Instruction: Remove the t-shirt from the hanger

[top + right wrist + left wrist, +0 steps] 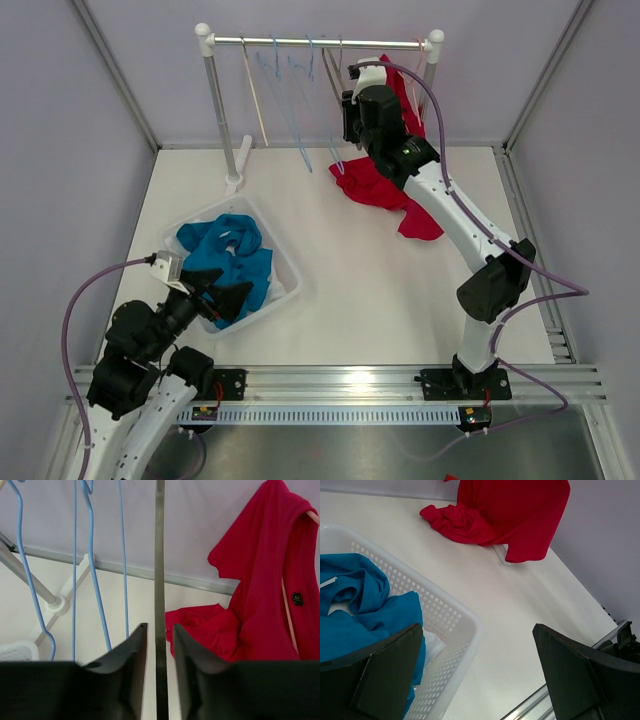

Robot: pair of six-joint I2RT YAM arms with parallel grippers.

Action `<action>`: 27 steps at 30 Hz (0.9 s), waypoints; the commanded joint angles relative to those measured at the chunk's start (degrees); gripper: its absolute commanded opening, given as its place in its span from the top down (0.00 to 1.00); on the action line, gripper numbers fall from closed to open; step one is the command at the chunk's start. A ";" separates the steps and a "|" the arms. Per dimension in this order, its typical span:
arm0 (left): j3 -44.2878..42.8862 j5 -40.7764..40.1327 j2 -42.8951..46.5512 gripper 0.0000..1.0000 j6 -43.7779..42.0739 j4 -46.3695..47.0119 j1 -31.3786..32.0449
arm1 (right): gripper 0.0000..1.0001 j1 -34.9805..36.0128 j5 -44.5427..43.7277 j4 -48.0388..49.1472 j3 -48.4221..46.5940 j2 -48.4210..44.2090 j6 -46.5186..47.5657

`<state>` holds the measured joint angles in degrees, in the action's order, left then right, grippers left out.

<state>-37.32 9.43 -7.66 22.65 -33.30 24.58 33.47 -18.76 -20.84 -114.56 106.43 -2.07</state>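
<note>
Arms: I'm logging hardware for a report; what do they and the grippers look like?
The left arm and right arm have black joints, white links and a looping purple cable each. The left gripper and right gripper have two black fingers.

Your inventory, two arms bolted at the worktop's near edge.

Left arm [135, 350]: rounded black joint housings, a white lower link and a white camera block at the wrist.
Left cable [72, 310]: purple.
Left gripper [477, 672]: two flat, matte, dark fingers [385, 675].
Right arm [470, 230]: white links between black joints.
Right cable [440, 115]: purple.
Right gripper [160, 635]: two black fingers with curved tips.
Base plates [450, 382]: black, screwed down, with small red-and-yellow tags below them.
</note>
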 commanded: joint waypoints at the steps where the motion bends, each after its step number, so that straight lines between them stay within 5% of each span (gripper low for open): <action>1: -0.30 2.79 -1.04 0.01 -0.86 2.63 -0.93 | 0.57 -0.25 1.01 1.33 2.14 -5.35 0.22; 4: -0.30 3.14 -1.57 0.01 -1.03 2.54 -1.29 | 0.36 -0.25 2.49 -0.60 3.91 -9.83 -0.13; 8: -0.30 3.66 -1.92 0.01 -1.12 2.71 -1.81 | 0.32 -0.25 4.87 -0.96 9.42 -17.99 0.30; 10: -0.12 3.66 -2.01 0.01 -1.03 2.80 -1.99 | 0.33 -0.60 4.88 0.79 12.86 -20.99 0.75; 17: -0.21 3.84 -1.92 0.01 -0.95 2.71 -2.08 | 0.69 -8.06 6.89 -0.06 16.84 -24.26 -1.63; 27: -0.03 3.57 -0.60 0.01 -0.86 2.71 -2.08 | 0.59 -20.28 13.57 -13.86 0.84 -8.81 -2.24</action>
<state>-37.32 11.27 -9.04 22.44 -32.99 22.85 15.38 -9.65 -29.06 -108.77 94.63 -4.58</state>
